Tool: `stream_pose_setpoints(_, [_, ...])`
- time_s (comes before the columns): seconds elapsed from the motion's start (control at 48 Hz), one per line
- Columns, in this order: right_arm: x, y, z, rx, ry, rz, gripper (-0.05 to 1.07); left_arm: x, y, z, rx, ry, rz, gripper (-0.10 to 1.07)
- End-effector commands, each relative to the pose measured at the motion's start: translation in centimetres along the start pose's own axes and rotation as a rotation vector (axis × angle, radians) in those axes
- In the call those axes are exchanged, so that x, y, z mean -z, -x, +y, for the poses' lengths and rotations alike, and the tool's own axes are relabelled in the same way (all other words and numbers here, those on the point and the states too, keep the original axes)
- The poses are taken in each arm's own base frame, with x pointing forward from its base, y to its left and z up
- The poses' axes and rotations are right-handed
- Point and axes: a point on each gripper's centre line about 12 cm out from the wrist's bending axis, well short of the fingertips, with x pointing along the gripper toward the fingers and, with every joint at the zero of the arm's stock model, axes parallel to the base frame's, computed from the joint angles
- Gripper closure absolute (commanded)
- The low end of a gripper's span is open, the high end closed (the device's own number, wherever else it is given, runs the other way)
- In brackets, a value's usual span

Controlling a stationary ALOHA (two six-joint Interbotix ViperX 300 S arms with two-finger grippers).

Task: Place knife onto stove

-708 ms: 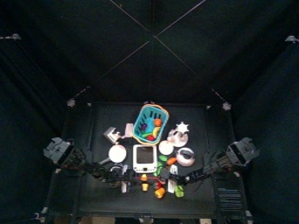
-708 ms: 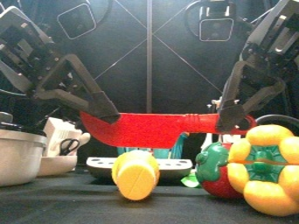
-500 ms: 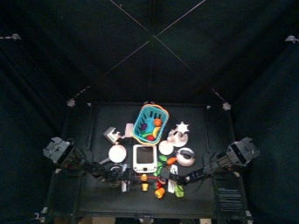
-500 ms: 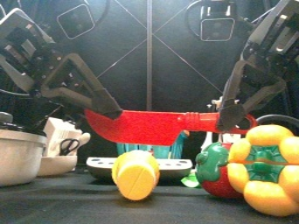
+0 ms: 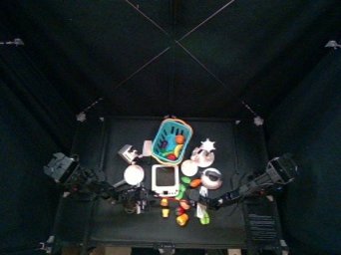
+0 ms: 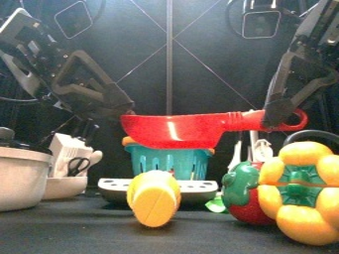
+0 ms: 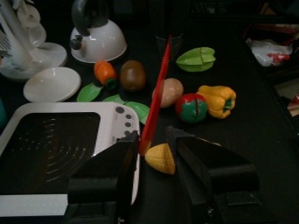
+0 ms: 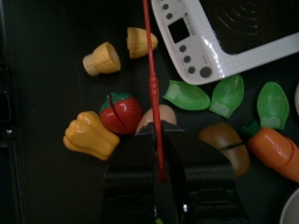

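Red plastic knife [image 6: 185,127] hangs level in the air, its handle clamped in the right gripper [image 6: 275,117]; the left gripper [image 6: 122,111] stands at the blade's far end, whether it grasps cannot be told. Below the fingers lie a yellow cut vegetable [image 6: 154,196], a red tomato [image 6: 249,194] and a yellow pepper [image 6: 308,190]. Beyond them sits the white stove with its dark panel [image 7: 52,156], beside the teal basket [image 6: 169,159]. Both arms slope down from the sides.
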Motion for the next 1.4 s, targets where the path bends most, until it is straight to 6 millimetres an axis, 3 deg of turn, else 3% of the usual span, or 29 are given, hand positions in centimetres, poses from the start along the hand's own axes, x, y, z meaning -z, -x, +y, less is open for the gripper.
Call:
stream_pose_setpoints(0.0, [-0.1, 2.0, 0.3, -0.044, -0.04, -0.018, 0.64, -1.2, 0.3, 0.2, -0.007, 0.017, -0.046, 0.25])
stream_pose_setpoints(0.208, [2.3, 5.4, 1.0, -0.137, -0.129, 0.034, 0.64, -1.1, 0.8, 0.5, -0.005, 0.012, -0.045, 0.25])
stream_pose_setpoints(0.312, [2.7, 6.2, 1.1, -0.16, -0.144, 0.041, 0.64, -1.0, 0.8, 0.5, -0.006, 0.011, -0.043, 0.25])
stream_pose_setpoints(0.458, [2.0, 6.1, 1.0, -0.156, -0.158, 0.027, 0.64, -1.0, 1.0, 0.6, -0.005, 0.013, -0.043, 0.25])
stream_pose_setpoints(0.625, [-1.1, 6.2, 0.6, -0.149, -0.231, -0.034, 0.64, -1.5, 2.1, 0.6, 0.012, 0.023, -0.062, 0.26])
stream_pose_setpoints(0.729, [-2.0, 6.3, 0.5, -0.145, -0.246, -0.056, 0.63, -2.0, 3.1, 1.1, 0.01, 0.044, -0.076, 0.26])
stream_pose_setpoints(1.062, [1.3, 7.2, -1.8, -0.096, -0.297, 0.011, 0.63, -2.1, 4.1, 1.9, -0.001, 0.061, -0.085, 0.26])
stream_pose_setpoints(1.188, [1.5, 6.9, -2.4, -0.076, -0.301, 0.015, 0.63, -2.1, 4.1, 1.8, 0.004, 0.051, -0.088, 0.26])
stream_pose_setpoints(1.375, [0.0, 5.6, -4.3, -0.028, -0.301, -0.037, 0.63, -2.2, 4.0, 1.8, 0.01, 0.04, -0.094, 0.26])
